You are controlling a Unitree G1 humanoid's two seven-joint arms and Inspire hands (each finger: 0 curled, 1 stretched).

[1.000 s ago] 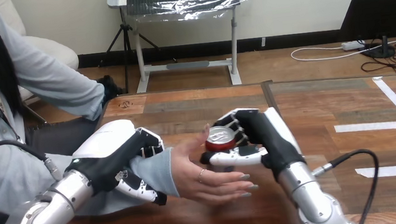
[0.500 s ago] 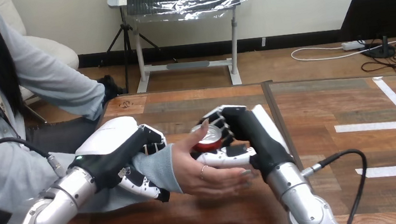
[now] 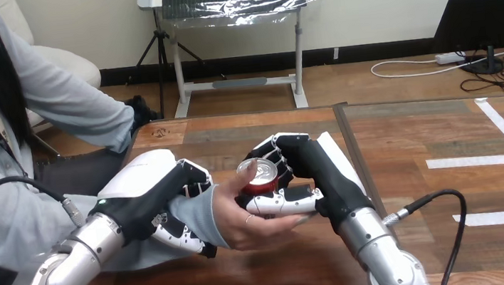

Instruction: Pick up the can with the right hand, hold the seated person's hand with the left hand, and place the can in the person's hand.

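Note:
A red can [image 3: 258, 175] with a silver top stands upright in the person's hand [image 3: 237, 212], which is held sideways, thumb up, over the table's middle. My right hand [image 3: 303, 172] is shut on the can, fingers behind it and thumb across its front. The person's fingers reach under my thumb, and the person's thumb rises against the can's side. My left hand [image 3: 151, 193] is shut on the person's wrist, over the light blue sleeve [image 3: 197, 217], with fingers curled under and over it.
The wooden table [image 3: 248, 132] stretches ahead and to the right, with a seam at its middle and white tape lines [image 3: 484, 159] on the right part. The person sits at the left side.
My right hand has carried the can leftward into the person's palm. My left hand keeps its hold on the wrist.

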